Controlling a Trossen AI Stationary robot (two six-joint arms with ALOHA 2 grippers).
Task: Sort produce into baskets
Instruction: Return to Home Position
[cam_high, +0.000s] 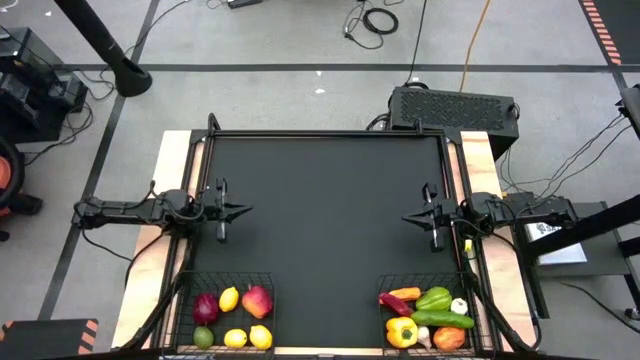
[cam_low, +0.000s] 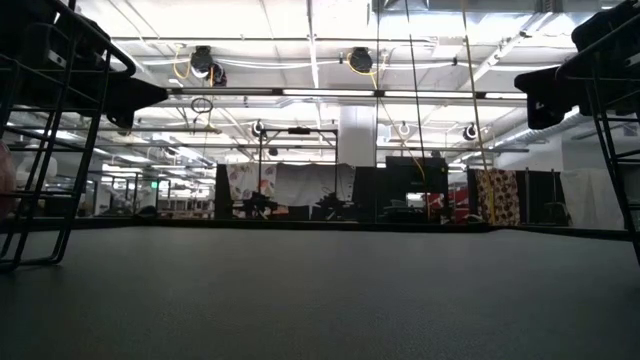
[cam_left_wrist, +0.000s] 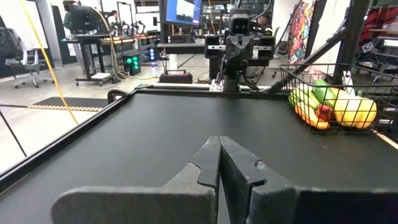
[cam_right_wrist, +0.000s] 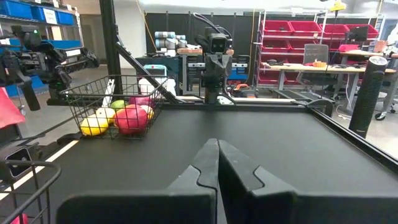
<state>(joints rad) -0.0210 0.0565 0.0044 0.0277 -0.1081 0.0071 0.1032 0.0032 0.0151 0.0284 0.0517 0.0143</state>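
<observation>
The black worktop (cam_high: 320, 230) carried both baskets. The left basket (cam_high: 230, 274) held lemons (cam_high: 229, 298), apple (cam_high: 257, 300), onion (cam_high: 205, 307) and lime (cam_high: 203, 337). The right basket (cam_high: 400, 281) held peppers (cam_high: 433, 298), cucumber (cam_high: 440, 319), carrot (cam_high: 404, 293) and chili (cam_high: 393, 304). The left claw (cam_high: 238, 210) and right claw (cam_high: 408, 217) hung at opposite side edges, each pressed together.

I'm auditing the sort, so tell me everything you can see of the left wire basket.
The left wire basket is black mesh, rectangular and shallow, sitting upright at the table's left corner along the high view's bottom edge. It holds a purple onion, a red apple, a green lime and three yellow lemons.
</observation>
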